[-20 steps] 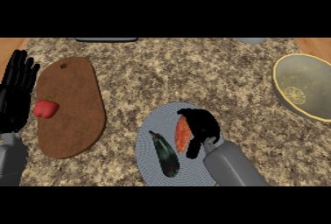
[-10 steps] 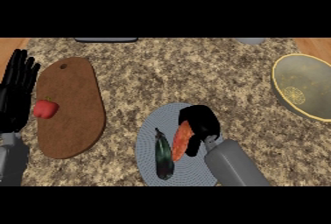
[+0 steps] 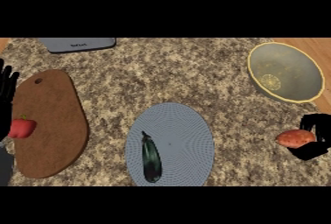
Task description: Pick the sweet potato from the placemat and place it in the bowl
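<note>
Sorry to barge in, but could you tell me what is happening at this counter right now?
The robot's right hand holds the sweet potato at the view's right edge, off the placemat, below the bowl and not yet in it. An eggplant lies on the placemat. The left hand rests open at the left edge beside the cutting board, which carries a red vegetable.

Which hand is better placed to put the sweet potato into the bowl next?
The right hand. Its fingers are curled round the sweet potato, off the placemat and just below the bowl. The left hand rests open at the far left edge.
</note>
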